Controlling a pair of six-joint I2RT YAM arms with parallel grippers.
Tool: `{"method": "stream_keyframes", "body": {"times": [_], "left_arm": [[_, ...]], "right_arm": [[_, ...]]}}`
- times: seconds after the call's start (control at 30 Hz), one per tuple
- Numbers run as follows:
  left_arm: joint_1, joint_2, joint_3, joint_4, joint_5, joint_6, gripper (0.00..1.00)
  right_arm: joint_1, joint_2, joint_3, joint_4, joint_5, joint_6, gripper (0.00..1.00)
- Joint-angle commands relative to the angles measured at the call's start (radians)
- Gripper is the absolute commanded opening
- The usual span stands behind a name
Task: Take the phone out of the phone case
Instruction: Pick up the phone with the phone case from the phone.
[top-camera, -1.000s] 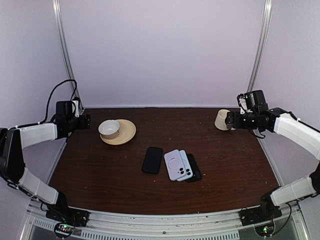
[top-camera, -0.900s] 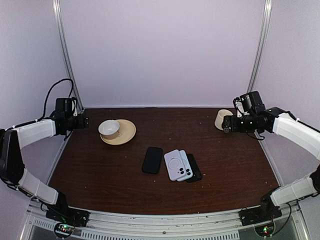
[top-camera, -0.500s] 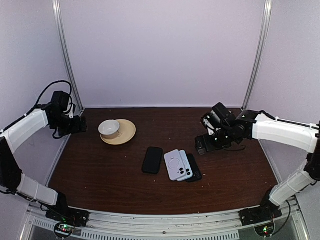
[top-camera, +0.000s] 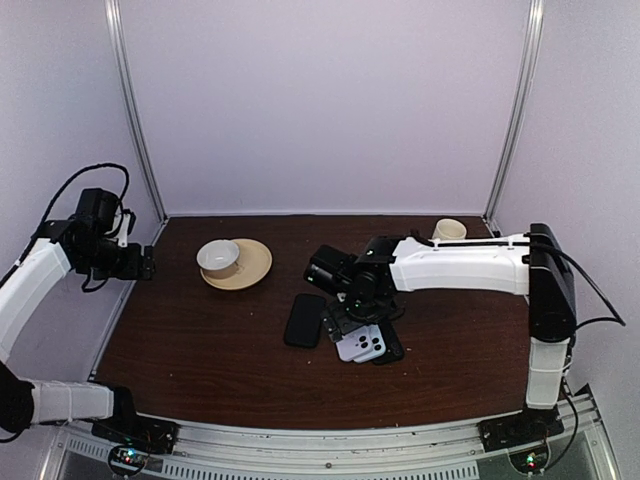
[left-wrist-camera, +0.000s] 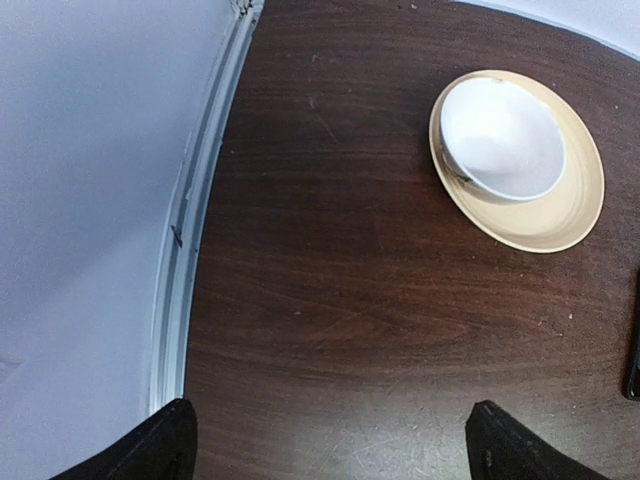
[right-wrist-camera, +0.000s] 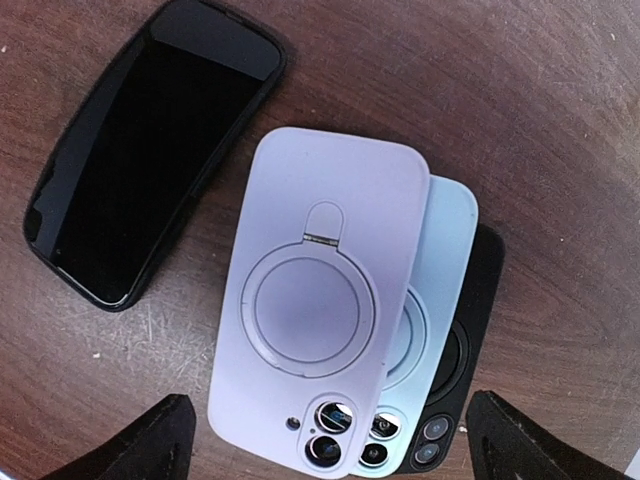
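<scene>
Right gripper (top-camera: 345, 318) hangs over the middle of the table (top-camera: 200, 340), fingers spread wide, nothing between them. It sits straight above a fanned stack of three phones.

On top of the stack we see the lavender-cased phone (right-wrist-camera: 320, 310), back side up, with a ring stand in the centre of the case. In the right wrist view its long axis runs near 12 to 6, with the top end tipped a little toward 1. The camera lenses are at the 6 o'clock end, between the two fingertips. In the top view we read the same axis as roughly 11 to 5, lenses toward 5, the near side.

Under it, shifted toward 3, lies a pale blue phone (right-wrist-camera: 450, 250), and below that a black-cased phone (right-wrist-camera: 485, 300), lenses at the same end.

A bare black phone (right-wrist-camera: 150, 160) lies screen up just beside the stack at about 10, axis about 1 to 7.

Left gripper (left-wrist-camera: 335, 450) is spread apart and empty, over the table's left edge at 9, well apart from the phones.

A bowl (left-wrist-camera: 500, 140) sits on a tan plate (left-wrist-camera: 570, 215). A cup (top-camera: 449, 229) stands in the far right corner.
</scene>
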Motion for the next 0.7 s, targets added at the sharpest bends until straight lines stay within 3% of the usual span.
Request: {"method": "stream_keyframes", "body": {"times": [0.0, 0.67], "left_arm": [[-0.003, -0.097, -0.035, 0.063, -0.053, 0.026, 0.97], [-0.005, -0.108, -0.036, 0.063, -0.066, 0.033, 0.98]], "right_arm": [[0.024, 0.07, 0.095, -0.099, 0.045, 0.022, 0.99], [0.06, 0.242, 0.171, -0.147, 0.113, 0.037, 0.99]]}}
